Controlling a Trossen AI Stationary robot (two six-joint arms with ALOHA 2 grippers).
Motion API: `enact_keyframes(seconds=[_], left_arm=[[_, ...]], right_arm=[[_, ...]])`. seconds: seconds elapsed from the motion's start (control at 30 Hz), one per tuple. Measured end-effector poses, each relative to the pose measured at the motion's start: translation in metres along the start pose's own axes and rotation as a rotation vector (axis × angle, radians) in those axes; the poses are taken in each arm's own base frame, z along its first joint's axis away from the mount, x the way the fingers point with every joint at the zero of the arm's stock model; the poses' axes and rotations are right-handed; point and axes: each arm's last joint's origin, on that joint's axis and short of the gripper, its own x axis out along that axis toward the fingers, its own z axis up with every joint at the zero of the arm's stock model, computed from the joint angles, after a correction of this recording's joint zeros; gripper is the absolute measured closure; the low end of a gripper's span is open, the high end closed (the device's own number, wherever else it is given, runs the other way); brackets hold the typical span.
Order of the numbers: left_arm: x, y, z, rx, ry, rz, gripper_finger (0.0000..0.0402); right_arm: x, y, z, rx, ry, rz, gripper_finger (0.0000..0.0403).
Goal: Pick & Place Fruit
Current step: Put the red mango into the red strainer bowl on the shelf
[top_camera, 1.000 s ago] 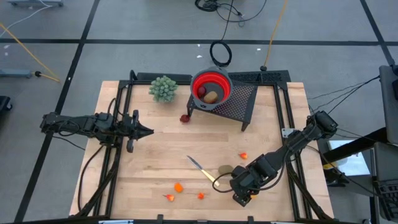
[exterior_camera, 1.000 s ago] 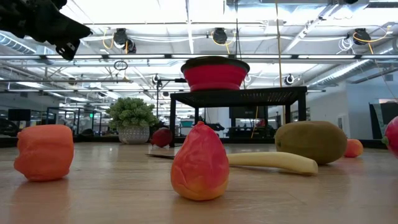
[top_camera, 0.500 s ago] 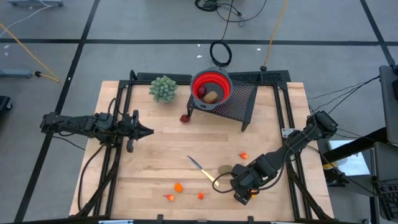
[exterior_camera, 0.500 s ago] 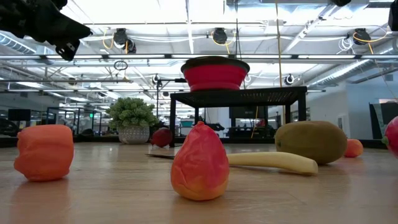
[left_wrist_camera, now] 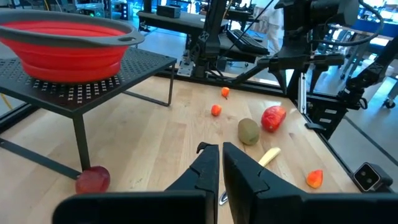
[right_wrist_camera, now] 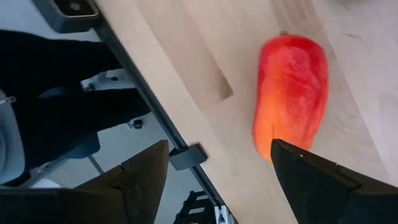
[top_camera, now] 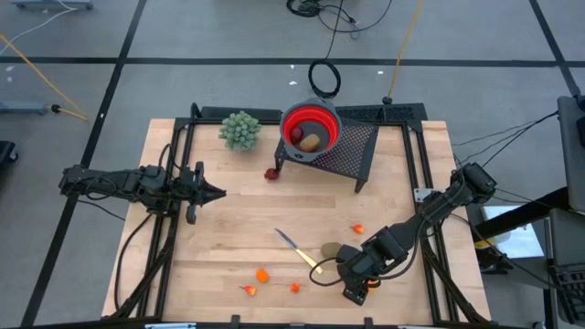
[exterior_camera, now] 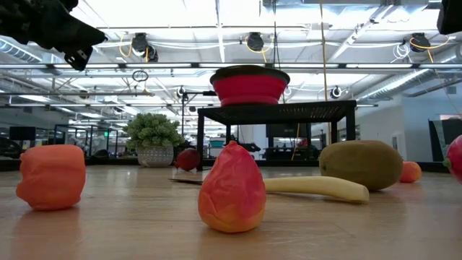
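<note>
A long orange-red fruit lies on the table near its front edge, also seen in the high view as the orange-red fruit. My right gripper hangs open over it, pointing steeply down, with one fingertip close beside the fruit's near end. A brown kiwi lies just left of it, and small orange bits lie farther left. A dark red fruit sits by the stand. My left gripper waits shut at the table's left, held above the table.
A red bowl holding a kiwi and a dark red fruit stands on a black mesh stand at the back. A small plant stands left of it. A pale-handled knife lies beside the kiwi.
My right gripper has rolled a little about its own axis while staying in place over the orange-red fruit. The fruit has not moved.
</note>
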Motion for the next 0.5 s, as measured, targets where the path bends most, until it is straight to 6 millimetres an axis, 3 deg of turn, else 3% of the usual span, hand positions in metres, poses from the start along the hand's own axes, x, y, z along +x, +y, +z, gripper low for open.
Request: enact_keyframes(seconds=[0.17, 0.5], left_arm=[[0.0, 0.0, 0.0001, 0.0, 0.0, 0.0, 0.0398], [0.0, 0.0, 0.0001, -0.001, 0.0, -0.001, 0.0381]], right_arm=[[0.0, -0.0012, -0.0004, 0.008, 0.003, -0.013, 0.0116], [-0.0004, -0.0086, -0.0009, 0.075, -0.049, -0.107, 0.0022]])
